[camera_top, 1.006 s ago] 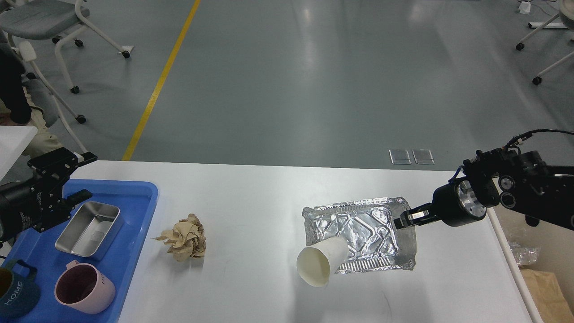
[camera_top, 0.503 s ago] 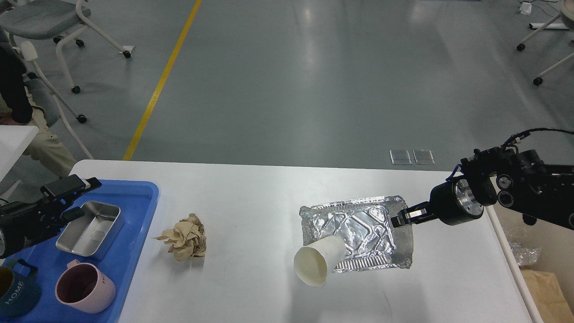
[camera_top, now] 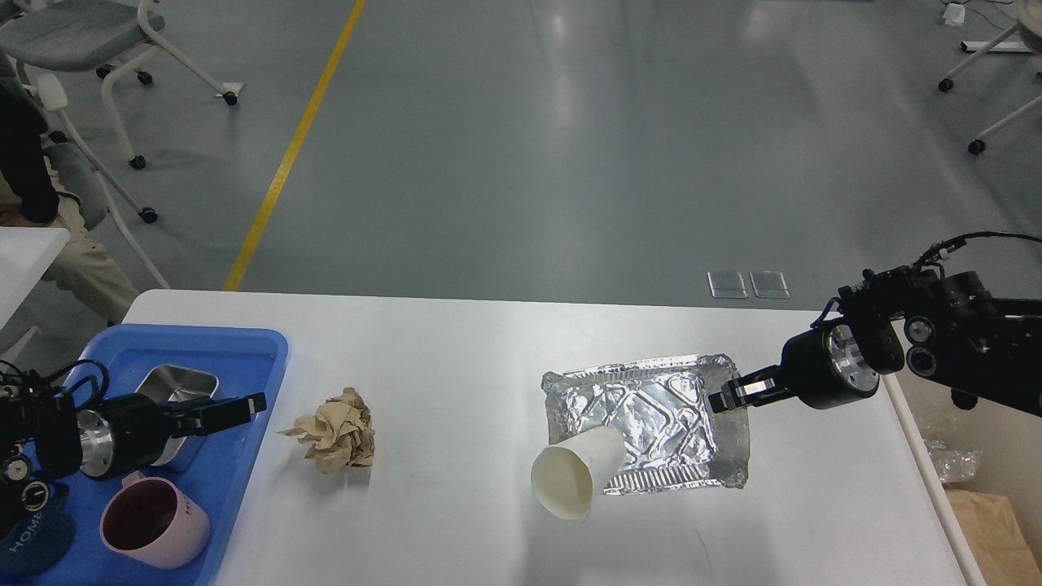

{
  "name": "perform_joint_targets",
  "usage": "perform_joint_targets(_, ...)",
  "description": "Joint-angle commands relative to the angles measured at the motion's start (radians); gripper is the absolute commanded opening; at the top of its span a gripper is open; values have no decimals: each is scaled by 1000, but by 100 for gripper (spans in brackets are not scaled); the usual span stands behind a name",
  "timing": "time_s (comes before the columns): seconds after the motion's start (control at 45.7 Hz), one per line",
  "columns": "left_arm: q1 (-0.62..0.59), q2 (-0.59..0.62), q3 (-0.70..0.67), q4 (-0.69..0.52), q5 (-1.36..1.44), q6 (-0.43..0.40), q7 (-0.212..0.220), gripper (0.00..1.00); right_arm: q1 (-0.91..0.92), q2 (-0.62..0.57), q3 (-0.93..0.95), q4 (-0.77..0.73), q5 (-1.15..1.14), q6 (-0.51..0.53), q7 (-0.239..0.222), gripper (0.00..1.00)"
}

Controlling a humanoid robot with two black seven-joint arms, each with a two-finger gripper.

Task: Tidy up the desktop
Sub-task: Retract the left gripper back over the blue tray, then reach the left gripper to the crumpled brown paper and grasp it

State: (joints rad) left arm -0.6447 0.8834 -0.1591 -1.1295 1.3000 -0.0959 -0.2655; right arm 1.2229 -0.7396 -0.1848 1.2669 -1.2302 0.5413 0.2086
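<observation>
Head view shows our right gripper (camera_top: 727,399) pinching the crinkled foil tray (camera_top: 651,419) at centre-right of the white desktop (camera_top: 456,350), left gripper (camera_top: 236,407) over the blue tray but its opening unreadable, crumpled brown paper (camera_top: 334,431) and white paper cup (camera_top: 570,476) uncleared.

Held above desktop (camera_top: 488,342): one foil tray (camera_top: 651,419), one paper cup (camera_top: 574,476) on it. On desktop: one paper wad (camera_top: 335,430), one blue tray (camera_top: 244,346). In blue tray: one steel tin (camera_top: 183,381), two mugs, pink (camera_top: 155,521) and dark blue (camera_top: 32,541). Two grippers, left (camera_top: 232,407) and right (camera_top: 733,395).
</observation>
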Motion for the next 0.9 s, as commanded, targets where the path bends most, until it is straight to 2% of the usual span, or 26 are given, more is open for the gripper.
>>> perform_joint_targets(0.0,-49,-98,52,65,2,1,-8,96,0,-3,1,5,0,0,0,0)
perform_joint_targets(0.241,-113,-225,153,151,2,-1,-27,96,0,-7,1,5,0,0,0,0)
perform_joint_targets(0.525,-147,-276,231,237,4,4,-46,95,0,-26,1,6,0,0,0,0)
perform_joint_targets(0.678,-148,-299,262,272,16,8,-113,86,0,-34,1,22,0,-1,0,0)
perform_joint_targets(0.875,-145,-311,266,309,62,8,-167,72,0,-35,4,23,0,-1,0,0)
